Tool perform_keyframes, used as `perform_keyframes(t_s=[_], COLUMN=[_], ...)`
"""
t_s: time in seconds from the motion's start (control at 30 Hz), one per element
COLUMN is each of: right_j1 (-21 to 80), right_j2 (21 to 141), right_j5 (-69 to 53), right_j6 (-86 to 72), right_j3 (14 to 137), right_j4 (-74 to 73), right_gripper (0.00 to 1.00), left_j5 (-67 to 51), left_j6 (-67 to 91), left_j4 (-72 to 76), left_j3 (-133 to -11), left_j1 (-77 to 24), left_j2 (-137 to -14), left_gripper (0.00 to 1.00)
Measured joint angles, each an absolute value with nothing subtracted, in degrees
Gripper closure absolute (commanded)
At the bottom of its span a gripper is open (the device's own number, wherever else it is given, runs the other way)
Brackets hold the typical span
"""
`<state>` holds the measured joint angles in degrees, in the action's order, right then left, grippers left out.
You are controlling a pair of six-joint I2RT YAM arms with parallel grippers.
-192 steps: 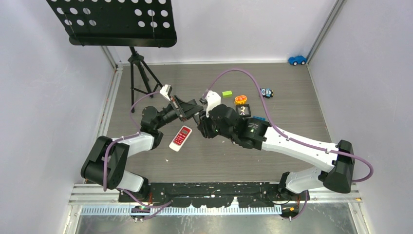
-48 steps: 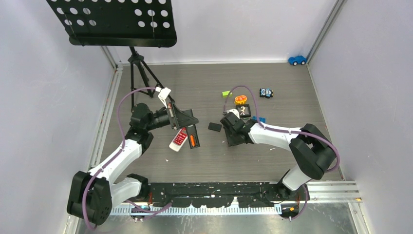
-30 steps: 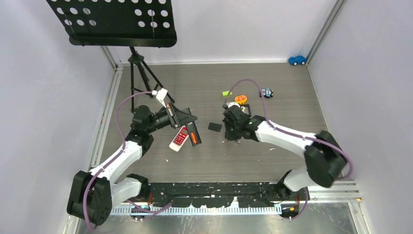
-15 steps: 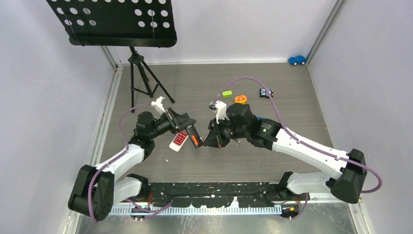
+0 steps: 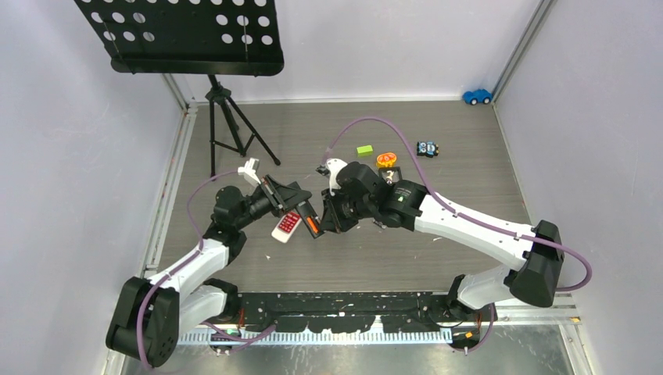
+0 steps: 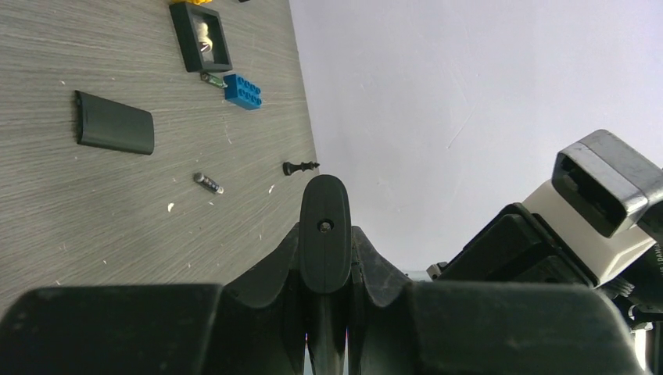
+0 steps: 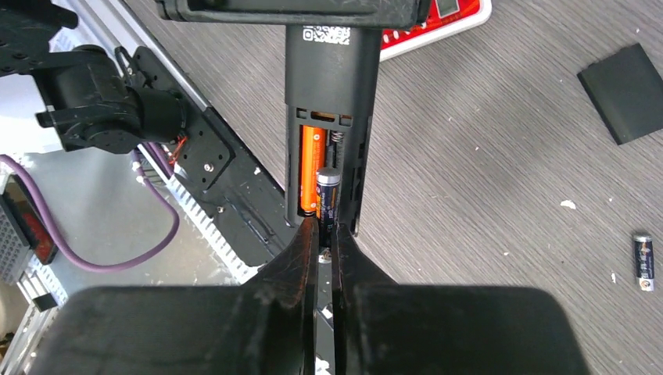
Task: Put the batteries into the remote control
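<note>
Grey tabletop [image 7: 485,156] — right pincer [image 7: 324,226] pushes battery [image 7: 327,187], left pincer [image 6: 326,238] clamps remote [image 6: 325,199].

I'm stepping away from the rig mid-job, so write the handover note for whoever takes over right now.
Left gripper: jaws shut on the black remote, held above the table with its battery bay open.
Right gripper: jaws shut, pushing against a dark battery, whose top end is in the bay's free slot.
Done: the orange battery sits in the bay. The cover is off and lies on the table.
Left: seat the dark battery against the spring, then probably refit the cover.
Also: a spare dark battery and the red remote lie on the table.
</note>
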<state>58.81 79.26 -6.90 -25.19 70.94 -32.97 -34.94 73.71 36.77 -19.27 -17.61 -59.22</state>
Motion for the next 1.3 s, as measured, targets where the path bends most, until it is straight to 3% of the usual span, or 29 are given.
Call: perform_keyframes(t_s=[0.6,1.1,1.3], right_j1=[59.64,59.66,59.66], right_j2=[81.17,82.28,82.67], right_j5=[-5.52,-5.58,-5.5], right_j6=[-25.34,-24.93,-24.97], right_j3=[70.94,71.05,71.24], right_j4=[-33.5,-33.04,-33.04], right_gripper=[0.8,0.8,0.69], left_j5=[-34.52,-34.48,-34.48], left_j6=[75.07,75.05,75.07], left_j4=[37.15,37.47,37.47], left_j3=[-18.31,-18.09,-18.06], left_j1=[-17.61,-17.61,-17.61], left_j2=[-58.85,-59.66,-59.9], left_gripper=[1.0,1.0,1.0])
